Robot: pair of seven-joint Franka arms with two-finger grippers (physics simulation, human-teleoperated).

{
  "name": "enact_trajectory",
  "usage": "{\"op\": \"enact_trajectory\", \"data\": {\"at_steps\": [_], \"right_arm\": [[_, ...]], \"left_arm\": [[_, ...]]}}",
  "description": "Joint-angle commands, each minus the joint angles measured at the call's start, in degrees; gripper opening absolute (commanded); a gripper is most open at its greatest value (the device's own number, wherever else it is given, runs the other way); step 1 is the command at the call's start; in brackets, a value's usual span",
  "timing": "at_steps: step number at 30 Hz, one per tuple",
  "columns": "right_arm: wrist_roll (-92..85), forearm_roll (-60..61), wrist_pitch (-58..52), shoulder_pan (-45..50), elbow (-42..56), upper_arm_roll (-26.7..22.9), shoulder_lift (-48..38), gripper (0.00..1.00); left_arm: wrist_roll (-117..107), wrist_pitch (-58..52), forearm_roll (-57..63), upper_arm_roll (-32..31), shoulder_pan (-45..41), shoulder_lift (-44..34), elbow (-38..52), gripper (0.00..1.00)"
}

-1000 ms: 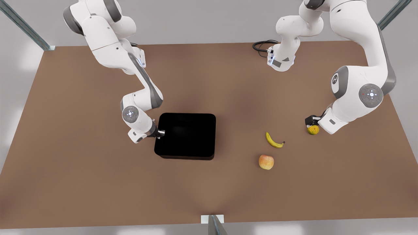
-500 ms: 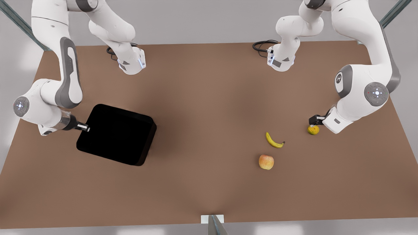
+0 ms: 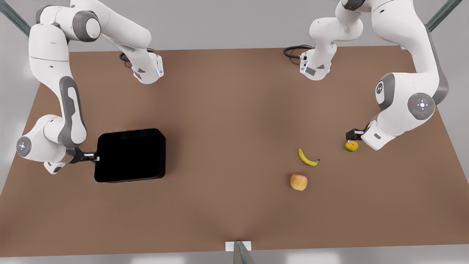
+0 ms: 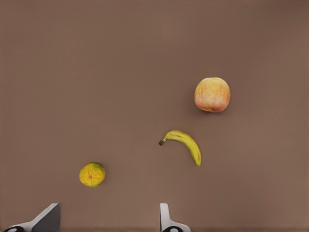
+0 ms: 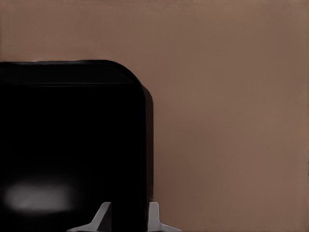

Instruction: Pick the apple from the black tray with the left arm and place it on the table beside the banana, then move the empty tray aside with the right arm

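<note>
Fruit lies loose on the table [image 3: 234,110] toward the front view's right: we see the apple [image 3: 299,182] resting nearest the front edge, the banana [image 3: 307,158] just beyond it, apart from it, and a small bumpy citrus [image 3: 351,146] farther toward the right edge. We read the banana's long axis as slanting, its dark stem tip pointing to the right edge and slightly frontward, its curve bowed toward the front edge.

We find the black tray [image 3: 130,155] near the left edge, empty, its sides now roughly square with the table edges. Half a second ago it sat skewed, one corner turned toward the back edge, and a second ago it was at the table's middle; the fruits have not shifted.

Our right gripper [image 3: 91,156] pinches the tray's rim on the side facing the left edge; in the right wrist view the two fingertips [image 5: 102,216] stand on either side of the thin wall, closed onto it.

Our left gripper [image 3: 351,134] hangs just over the citrus, near the right edge, as it did before. In the left wrist view its fingers [image 4: 166,220] are spread wide apart and grip nothing, with the apple [image 4: 212,94], banana [image 4: 186,144] and citrus [image 4: 92,174] lying on the table beyond them.
</note>
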Motion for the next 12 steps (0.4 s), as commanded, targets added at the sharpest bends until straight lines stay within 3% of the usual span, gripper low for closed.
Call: {"op": "enact_trajectory", "data": {"at_steps": [1,3,5,8,12], "right_arm": [[-17.4,0.2,1.1,0.1,0.2,0.1,-0.4,1.00],[-9.9,0.2,-11.0,4.7,2.4,0.8,-7.2,1.00],[8.9,-0.3,-29.1,15.6,13.3,1.1,-11.7,1.00],[24.9,-5.7,-30.0,26.3,16.7,1.1,-10.9,1.00],[25.0,-7.4,-29.9,24.8,16.7,0.3,-10.5,1.00]], "left_arm": [[-0.5,-0.1,0.0,0.0,0.0,-0.1,0.0,1.00],[-0.5,-0.1,0.1,0.0,0.0,0.0,0.1,1.00],[-0.5,-0.1,-0.4,-0.3,-0.1,0.4,2.2,1.00],[-0.5,0.0,0.2,-0.4,-0.9,1.5,4.1,1.00],[-0.5,0.2,-0.2,-0.4,-0.9,1.5,4.1,1.00]]}}
